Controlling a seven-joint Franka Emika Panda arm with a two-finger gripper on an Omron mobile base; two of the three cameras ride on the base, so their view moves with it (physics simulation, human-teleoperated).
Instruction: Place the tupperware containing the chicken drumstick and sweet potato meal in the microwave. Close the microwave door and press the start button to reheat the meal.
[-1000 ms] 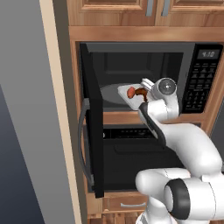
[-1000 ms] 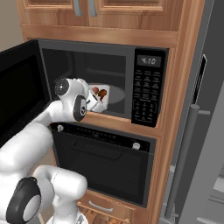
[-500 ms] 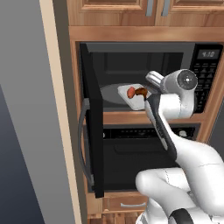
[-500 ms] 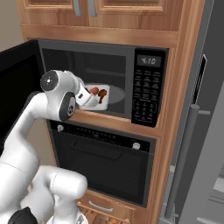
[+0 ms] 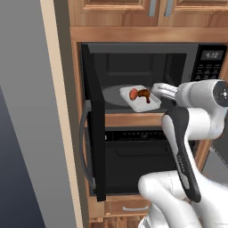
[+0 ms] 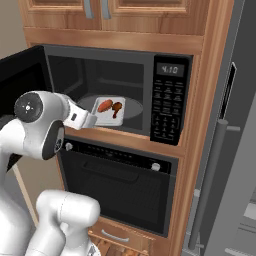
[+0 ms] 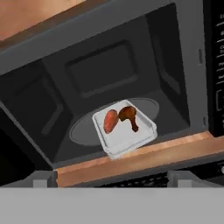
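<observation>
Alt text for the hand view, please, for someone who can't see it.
A shallow pale plastic tupperware holding an orange sweet potato and a brown chicken drumstick sits on the round turntable inside the open black microwave, near its front edge.

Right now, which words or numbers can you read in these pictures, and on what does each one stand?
"4:10": on the small digital display at the top of the microwave control panel.
Keypad under the display: white marks on the buttons, too small and blurred to read.
Nothing else carries readable text.

pale grey tupperware (image 7: 126, 134), black microwave (image 6: 125, 95), white-marked keypad (image 6: 164, 107)
</observation>
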